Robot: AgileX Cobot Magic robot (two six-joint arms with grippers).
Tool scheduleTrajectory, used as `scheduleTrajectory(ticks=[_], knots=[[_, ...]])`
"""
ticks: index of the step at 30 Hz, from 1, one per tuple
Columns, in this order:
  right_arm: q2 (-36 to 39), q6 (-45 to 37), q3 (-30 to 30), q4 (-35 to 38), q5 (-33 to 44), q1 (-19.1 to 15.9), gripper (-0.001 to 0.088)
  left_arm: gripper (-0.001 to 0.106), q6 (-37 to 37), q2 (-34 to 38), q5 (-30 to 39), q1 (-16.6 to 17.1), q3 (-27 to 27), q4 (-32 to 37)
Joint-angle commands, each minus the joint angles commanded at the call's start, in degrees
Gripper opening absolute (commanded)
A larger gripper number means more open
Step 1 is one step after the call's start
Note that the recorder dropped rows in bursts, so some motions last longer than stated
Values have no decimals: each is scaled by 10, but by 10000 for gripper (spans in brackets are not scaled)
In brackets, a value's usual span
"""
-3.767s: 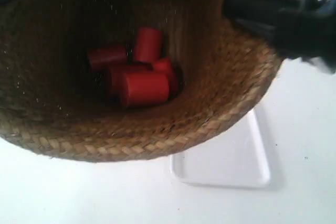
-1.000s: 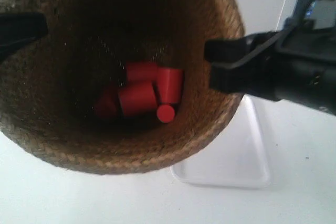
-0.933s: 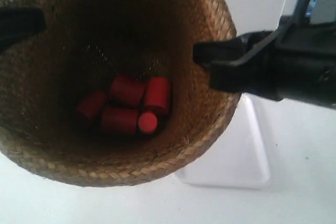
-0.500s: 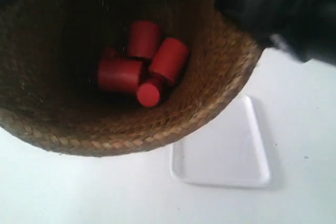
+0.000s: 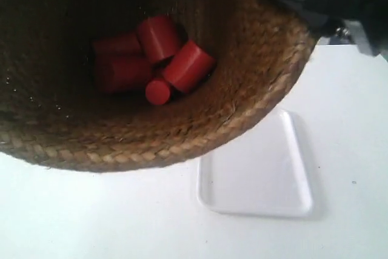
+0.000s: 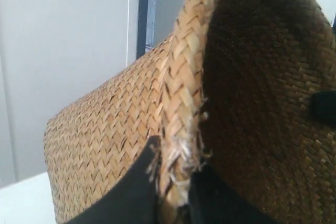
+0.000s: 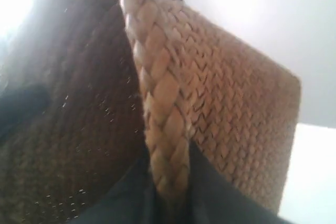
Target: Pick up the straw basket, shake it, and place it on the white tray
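The left gripper (image 6: 176, 199) and the right gripper (image 7: 170, 199) both have smooth, broad fingers of a matte black colour.

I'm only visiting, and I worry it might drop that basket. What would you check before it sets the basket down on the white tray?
1. Left gripper clamped on the straw basket rim: ok, a finger on each side of the braid.
2. Right gripper clamped on the rim: ok, gripped the same way.
3. Red cylinders inside the basket: ok, clustered at its bottom.
4. White tray free of things: ok where visible; one corner is hidden behind the basket.
5. Basket lined up over the tray: not yet, it is off to the left in the exterior view.
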Motion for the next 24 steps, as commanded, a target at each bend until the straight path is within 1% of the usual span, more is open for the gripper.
scheduleTrajectory(ticks=[1, 2, 3, 4, 5, 6, 8, 9, 10, 11, 12, 13, 14, 15, 16, 18, 20, 23, 24], knots=[[4, 18, -20, 2, 53, 0, 0, 0, 1, -3, 59, 0, -17, -3], [-7, 24, -40, 2, 93, 1, 0, 0, 1, -13, 96, 0, -34, 3], [-23, 28, -60, 2, 135, 2, 0, 0, -3, -29, 116, 0, -51, 4], [-36, 35, -74, 10, 158, 3, 0, 0, -10, -38, 112, 0, -64, 4], [-47, 42, -78, 10, 162, 6, 0, 0, -12, -48, 100, 0, -69, 6], [-56, 44, -78, 10, 152, 6, 0, 0, -11, -53, 79, 0, -69, 6], [-45, 39, -54, -5, 96, 6, 0, 0, -9, -45, 50, 0, -52, 19], [-21, 39, -36, -5, 59, 6, 0, 0, -9, -23, 27, 0, -31, 19], [8, 37, -21, -6, 33, 6, 0, 0, -9, -8, 18, 0, -20, 20], [25, 36, -17, -6, 27, 6, 0, 0, -12, 6, 21, 0, -15, 20], [33, 37, -24, -5, 47, 6, 0, 0, -14, 8, 47, 0, -22, 20], [25, 35, -41, -5, 85, 6, 0, 0, -12, -1, 70, 0, -37, 20], [11, 29, -62, -6, 117, 6, 0, 0, -12, -14, 93, 0, -50, 28], [-10, 28, -85, -5, 149, 9, 0, 0, -15, -34, 99, 0, -70, 28], [-30, 26, -103, -5, 161, 11, 0, 0, -21, -47, 88, 0, -81, 30], [-67, 23, -114, -7, 141, 16, 0, 0, -31, -69, 66, 0, -89, 27], [-70, 18, -91, -16, 98, 17, 0, 0, -35, -65, 66, 0, -67, 27], [3, 8, -25, -16, 27, 17, 0, 0, -24, -16, 42, 0, -8, 27], [20, 11, -19, -13, 25, 17, 0, 0, -32, -8, 45, 0, -3, 23]])
